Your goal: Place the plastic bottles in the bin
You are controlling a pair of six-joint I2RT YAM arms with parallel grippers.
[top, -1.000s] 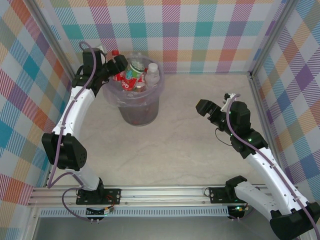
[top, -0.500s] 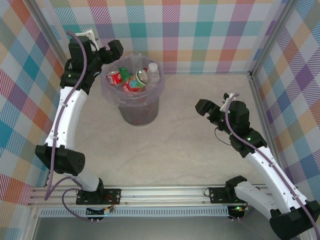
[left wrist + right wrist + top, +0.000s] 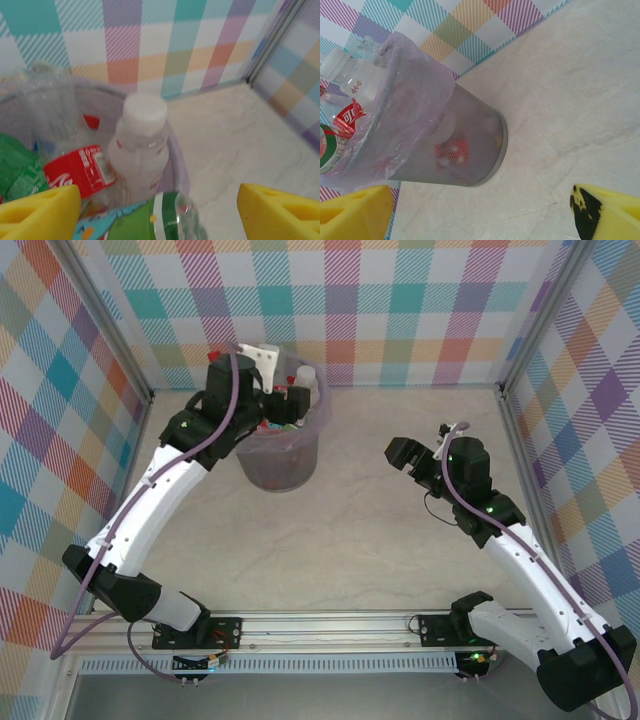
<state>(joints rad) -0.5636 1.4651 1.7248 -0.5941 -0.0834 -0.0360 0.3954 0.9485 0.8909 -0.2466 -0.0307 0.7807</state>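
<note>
The plastic bottles [image 3: 100, 165] are piled in the bin [image 3: 288, 462], reaching its rim. A white-capped bottle [image 3: 142, 145] stands upright beside a clear red-labelled bottle [image 3: 70, 160], and a green-labelled bottle [image 3: 150, 225] lies across in front of them. The bin sits on the far left part of the table [image 3: 360, 540], near the plaid back wall [image 3: 400, 300]. The left gripper [image 3: 278, 403] hovers over the bin's mouth, its yellow pads [image 3: 42, 212] spread wide on either side of the green-labelled bottle and gripping nothing. The right gripper [image 3: 405, 454] hangs well apart to the right, jaws wide and empty.
</note>
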